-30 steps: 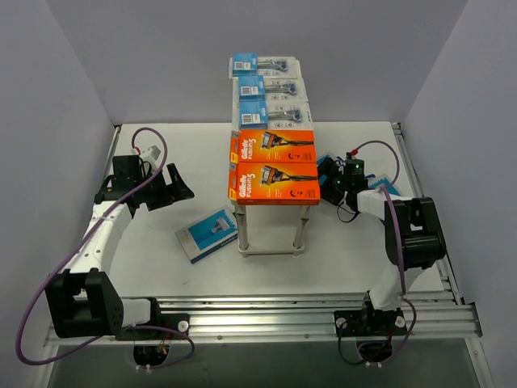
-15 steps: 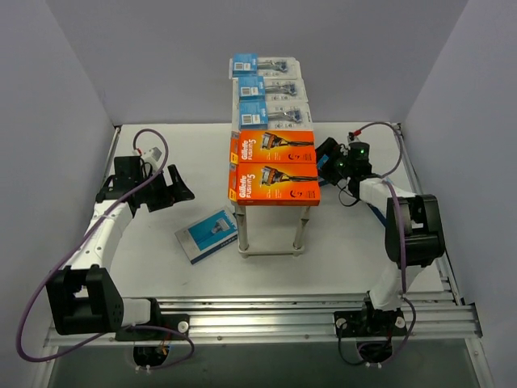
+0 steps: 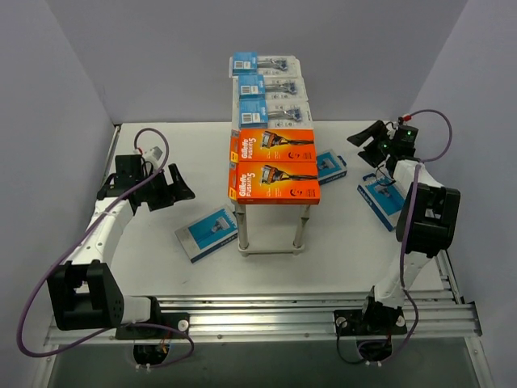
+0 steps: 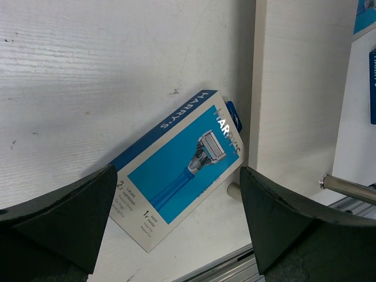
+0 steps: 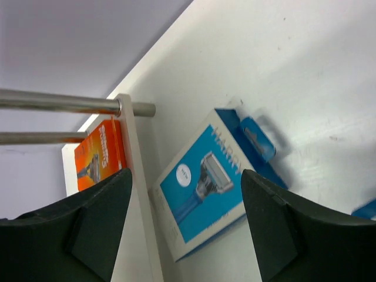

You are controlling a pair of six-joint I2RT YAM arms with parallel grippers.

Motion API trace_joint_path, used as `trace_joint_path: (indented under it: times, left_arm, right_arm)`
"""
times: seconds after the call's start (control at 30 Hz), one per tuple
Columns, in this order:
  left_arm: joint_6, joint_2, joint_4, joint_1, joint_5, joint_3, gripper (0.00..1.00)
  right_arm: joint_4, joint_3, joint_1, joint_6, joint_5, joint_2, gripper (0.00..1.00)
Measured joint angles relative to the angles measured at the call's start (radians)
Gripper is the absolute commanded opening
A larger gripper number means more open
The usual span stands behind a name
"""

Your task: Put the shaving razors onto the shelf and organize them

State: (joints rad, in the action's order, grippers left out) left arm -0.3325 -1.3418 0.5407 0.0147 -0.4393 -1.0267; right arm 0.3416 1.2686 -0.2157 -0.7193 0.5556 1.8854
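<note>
On the shelf [image 3: 304, 228], seen from the top camera, three blister packs [image 3: 271, 87] sit in a row at the far end. Two orange boxes [image 3: 275, 166] lie side by side at the near end, so the top looks almost full. Three packs still lie flat on the table [image 3: 161, 145]. The first blue box [image 3: 208, 234] is just left of the shelf's near-left leg, the second blue box [image 3: 331, 166] is just beside its right edge, and the third blue box [image 3: 381, 196] is near the table's right edge. The left gripper [image 3: 174, 187] hovers left of the shelf. The right gripper [image 3: 367, 137] is towards the table's far-right corner.

From the left wrist, the left gripper [image 4: 176, 173] has its fingers spread wide with nothing between them. The first blue box [image 4: 179, 191] lies askew below, one corner right at the shelf's [image 4: 294, 88] pale board.

From the right wrist, the right gripper [image 5: 185, 176] is also well spread and empty. It looks down on the second blue box [image 5: 202, 179] beside the shelf's [image 5: 141, 223] edge.

By my count at least six packs are shelved and three blue ones remain (room on top looks scarce, so they may need a lower level or a tighter arrangement).
</note>
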Motion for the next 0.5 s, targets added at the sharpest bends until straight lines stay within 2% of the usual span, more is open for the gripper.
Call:
trace_joint_path:
  times: [0.2, 0.23, 0.27, 0.33, 0.5]
  left_arm:
    - [-0.003, -0.004, -0.014, 0.0, -0.019, 0.0, 0.94]
    - [-0.004, -0.006, -0.016, 0.0, -0.02, 0.0, 0.94]
    - [-0.004, -0.009, -0.018, 0.0, -0.022, 0.0, 0.94]
    - [-0.004, -0.016, -0.023, 0.0, -0.025, 0.0, 0.94]
    - [-0.007, -0.026, -0.029, 0.0, -0.031, 0.0, 0.94]
  right_arm:
    - [-0.162, 0.254, -0.006, 0.083, 0.017, 0.213, 0.6]
    - [-0.195, 0.288, -0.006, 0.1, 0.018, 0.249, 0.57]
    - [-0.224, 0.316, -0.006, 0.116, 0.018, 0.276, 0.48]
    - [-0.273, 0.366, -0.006, 0.141, 0.019, 0.327, 0.41]
    - [-0.335, 0.426, -0.006, 0.174, 0.034, 0.408, 0.39]
